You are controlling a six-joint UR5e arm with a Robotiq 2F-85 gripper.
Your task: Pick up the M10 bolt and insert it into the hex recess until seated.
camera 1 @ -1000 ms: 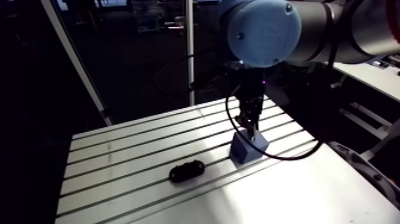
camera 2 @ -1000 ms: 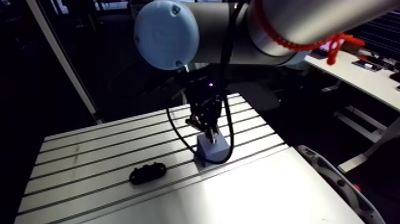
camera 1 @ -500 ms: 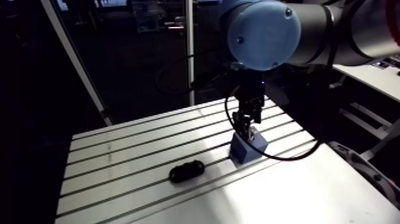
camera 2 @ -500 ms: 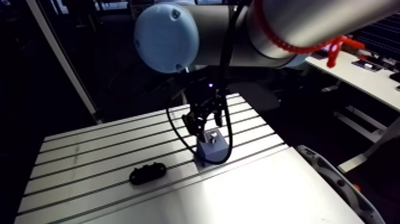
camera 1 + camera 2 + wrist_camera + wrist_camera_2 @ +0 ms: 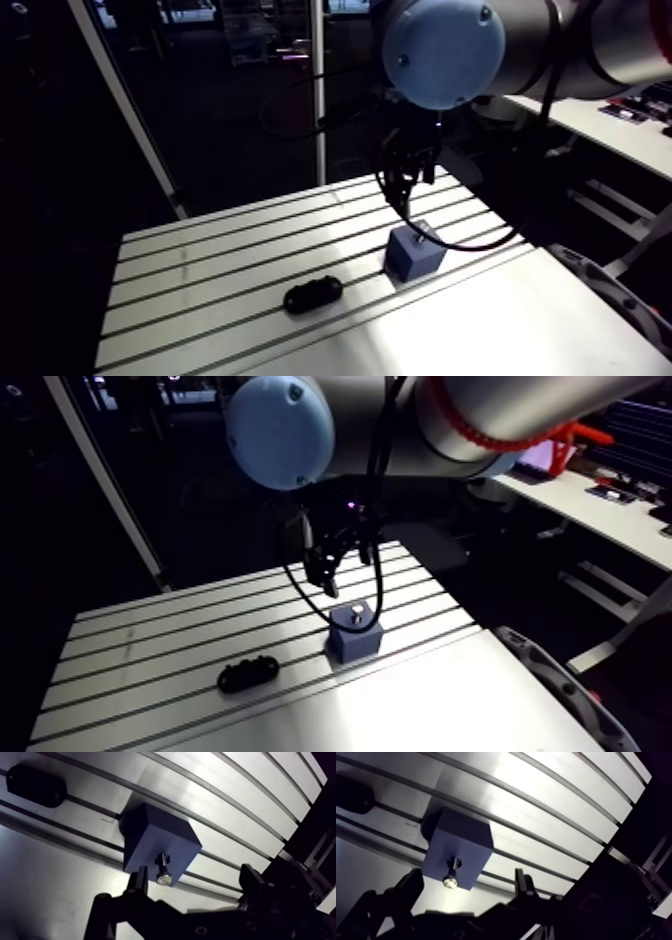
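the pincer [image 5: 404,197] hangs in the air above the counter [image 5: 220,250], clear of everything that lies on it. in the wrist view its two fingers [image 5: 140,883] stand wide apart, with bare counter, the near edge of the block and the bolt's bright end showing between them. it is spread open and has hold of nothing.

the bolt [image 5: 163,871] is not in the pincer. it stands in the top face of the blue block [image 5: 152,834], near the middle of that face. its dark shank goes down into the block and a bright metal end points up toward the wrist camera. in the arm view the same bright end shows as a small pale spot on the block's top, below the fingertips and apart from them. part of the bolt stands proud of the face. it looks roughly upright, but how deep it sits, and whether it is fully home in its recess, i cannot tell from these views.

the block rests on the slotted part of the counter, near where the slots give way to the smooth strip. well apart from it, further along the slotted part, lies a black oblong piece [image 5: 312,294], flat on the counter and touching neither the block nor the pincer. in the wrist view this piece lies beyond the block, ahead of the pincer and off to one side.
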